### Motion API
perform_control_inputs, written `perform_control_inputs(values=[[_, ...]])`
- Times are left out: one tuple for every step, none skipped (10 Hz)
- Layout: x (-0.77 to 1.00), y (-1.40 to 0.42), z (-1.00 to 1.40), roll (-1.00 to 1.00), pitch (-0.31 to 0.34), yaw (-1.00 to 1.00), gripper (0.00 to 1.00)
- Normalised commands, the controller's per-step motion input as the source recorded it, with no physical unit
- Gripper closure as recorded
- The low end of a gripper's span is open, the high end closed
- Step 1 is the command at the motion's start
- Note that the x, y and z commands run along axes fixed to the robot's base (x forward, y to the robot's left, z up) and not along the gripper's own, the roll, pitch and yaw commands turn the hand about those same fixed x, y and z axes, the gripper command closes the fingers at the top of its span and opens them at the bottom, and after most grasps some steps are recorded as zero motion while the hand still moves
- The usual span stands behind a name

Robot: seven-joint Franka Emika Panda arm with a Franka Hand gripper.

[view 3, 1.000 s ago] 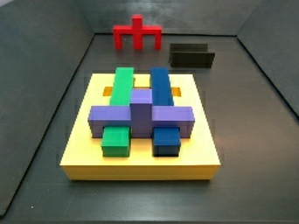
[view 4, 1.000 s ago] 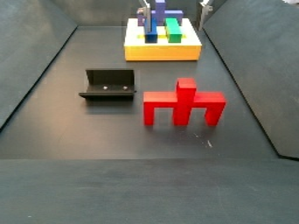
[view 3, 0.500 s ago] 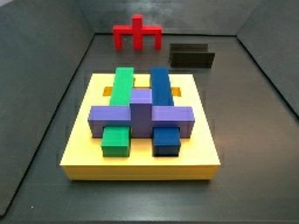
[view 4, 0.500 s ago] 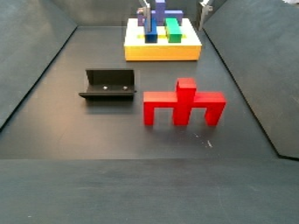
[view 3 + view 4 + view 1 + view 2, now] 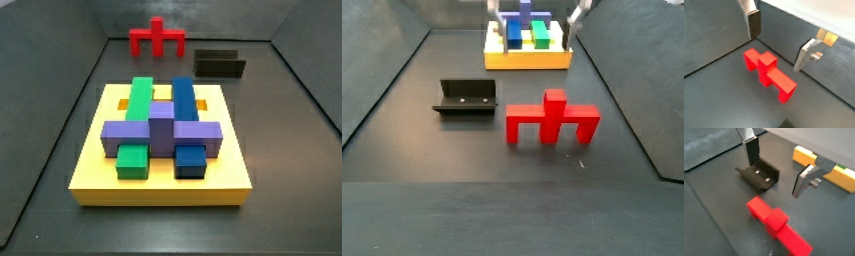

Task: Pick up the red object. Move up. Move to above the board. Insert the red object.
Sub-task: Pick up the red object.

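Item: red object (image 5: 552, 119), standing free on the dark floor with legs down and stub up, well apart from the board (image 5: 528, 57), which lies toward 12 o'clock of it in that side view. The fixture (image 5: 465, 99) sits at about 10 o'clock, near but not touching.

Gripper (image 5: 779, 42): fingers (image 5: 753, 24) spread wide, holding nothing, above the floor. In both wrist views the red object (image 5: 777, 225) lies below and beyond the fingertips, not between them.

Long axis: the bar runs roughly parallel to the line joining the two fingers. Judged need: shift over the piece and descend to straddle it.
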Motion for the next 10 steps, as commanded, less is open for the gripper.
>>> perform_control_inputs(values=[[0.02,-0.05,-0.84,-0.10,-0.120,0.08,0.00],[-0.22,-0.03,-1.00,0.00,-0.140,0.00,0.00],[-0.56,0.00,-0.83,0.00,-0.164,0.00,0.00],[-0.49,0.00,-0.65,0.02,-0.111,0.00,0.00],[-0.41,0.18,-0.52,0.01,-0.034,-0.03,0.00],[-0.22,0.26,-0.26,0.00,0.000,-0.12,0.00],[0.20,0.29,-0.31,-0.03,0.000,-0.07,0.00],[0.20,0.19,-0.30,-0.01,0.000,-0.07,0.00],[0.00,0.00,-0.17,-0.06,0.000,-0.10,0.00],[0.00,0.00,-0.11,-0.05,0.000,-0.14,0.00]])
